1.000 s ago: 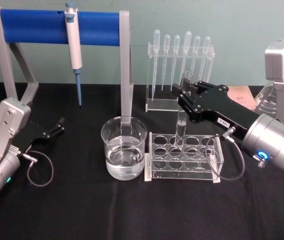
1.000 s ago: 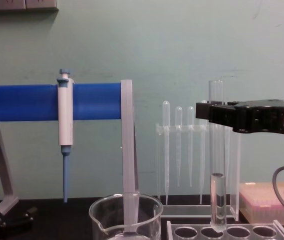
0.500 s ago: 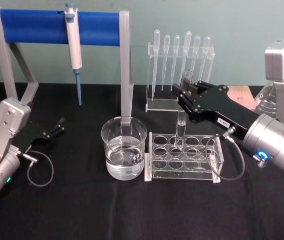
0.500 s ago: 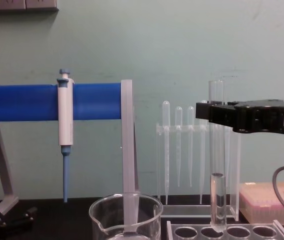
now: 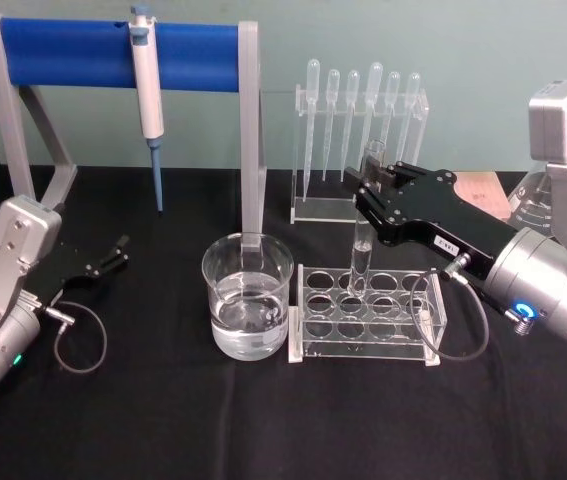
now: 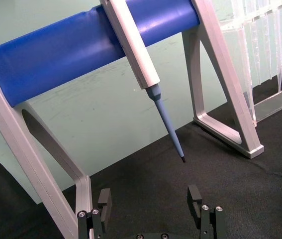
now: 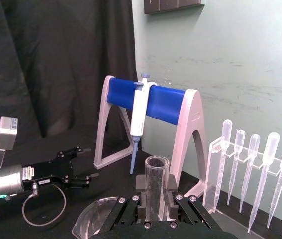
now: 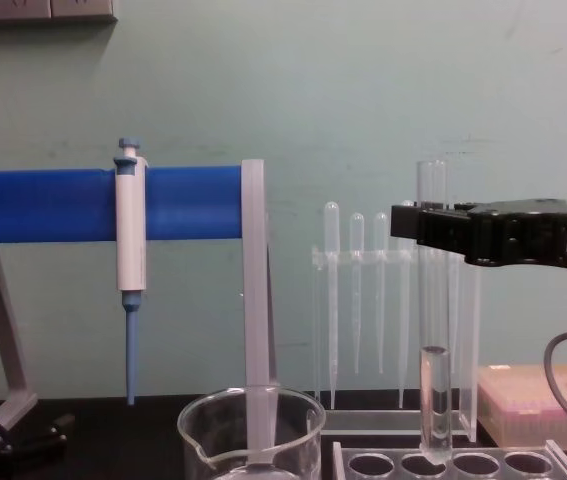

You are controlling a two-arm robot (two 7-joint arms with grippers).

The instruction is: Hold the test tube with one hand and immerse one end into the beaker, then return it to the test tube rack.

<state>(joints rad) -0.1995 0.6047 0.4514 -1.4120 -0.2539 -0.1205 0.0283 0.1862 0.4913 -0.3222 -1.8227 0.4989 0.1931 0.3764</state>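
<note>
The right end effector (image 5: 371, 186) reaches in from the right, clamped on the test tube (image 5: 362, 250) near its top; the tube stands upright, its rounded bottom at a back-row hole of the clear rack (image 5: 363, 352); the rack sits just beside the beaker (image 5: 215, 290) of clear liquid on the black counter (image 5: 263, 420); the left end effector (image 5: 113, 254) rests low at the left, fingers apart, well away from the rack.

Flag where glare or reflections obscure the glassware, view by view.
Head view: bright highlights streak the beaker at rim and waterline; the test tube blends into the clear rack. Chest view: the tube's upper length fades against the pale wall. Right wrist view: its rim reads plainly in the right gripper.
</note>
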